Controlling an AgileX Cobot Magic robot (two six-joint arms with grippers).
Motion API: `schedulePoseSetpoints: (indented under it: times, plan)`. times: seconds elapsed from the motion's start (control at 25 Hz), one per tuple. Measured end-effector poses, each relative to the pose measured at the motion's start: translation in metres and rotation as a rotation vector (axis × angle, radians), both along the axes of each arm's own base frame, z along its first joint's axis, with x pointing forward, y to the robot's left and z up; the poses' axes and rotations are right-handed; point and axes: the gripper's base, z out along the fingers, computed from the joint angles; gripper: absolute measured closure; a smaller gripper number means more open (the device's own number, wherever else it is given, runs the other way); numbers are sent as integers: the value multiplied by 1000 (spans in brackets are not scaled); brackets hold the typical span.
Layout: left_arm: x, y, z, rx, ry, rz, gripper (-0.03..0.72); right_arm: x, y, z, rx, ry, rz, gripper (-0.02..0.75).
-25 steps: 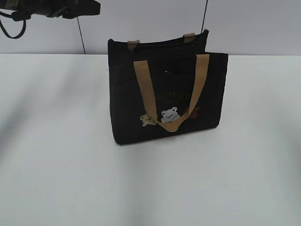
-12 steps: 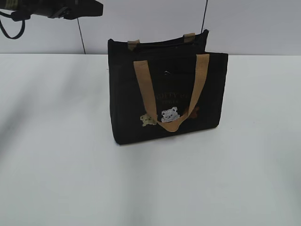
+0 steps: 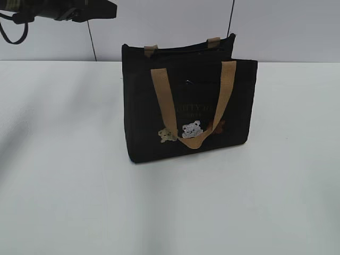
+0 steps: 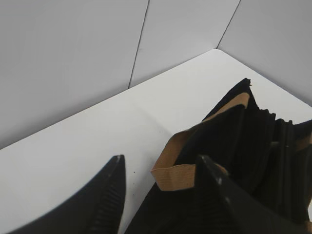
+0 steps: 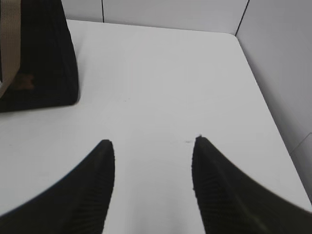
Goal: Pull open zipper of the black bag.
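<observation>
Black bag [image 3: 154, 106], tan handles [image 3: 162, 95], white bear patch [image 3: 192, 129]; white table [image 3: 64, 159].

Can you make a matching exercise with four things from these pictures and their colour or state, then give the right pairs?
Things:
1. black bag
2. front handle
3. left gripper
4. middle bear patch

Descriptions:
A. white
B. tan, hanging down the front
C. standing upright on the white table
D. open, holding nothing, by the bag's top

Pairs: 1-C, 2-B, 3-D, 4-A

Black ribbed tapered jaws — both grippers [image 5: 152, 146]; dark cabling
</observation>
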Motion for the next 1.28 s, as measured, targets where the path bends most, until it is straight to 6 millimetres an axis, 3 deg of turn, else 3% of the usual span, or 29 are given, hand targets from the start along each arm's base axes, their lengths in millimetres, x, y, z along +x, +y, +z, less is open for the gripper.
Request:
schedulePoseSetpoints:
  times: [0.52, 1.28]
  plan:
    - [-2, -1, 0, -17, 21, -18, 338, -5, 2, -16, 65, 152, -9, 443]
    - [-4, -3, 1, -26, 30, -40, 338, -5, 3, -16, 68, 155, 2, 447]
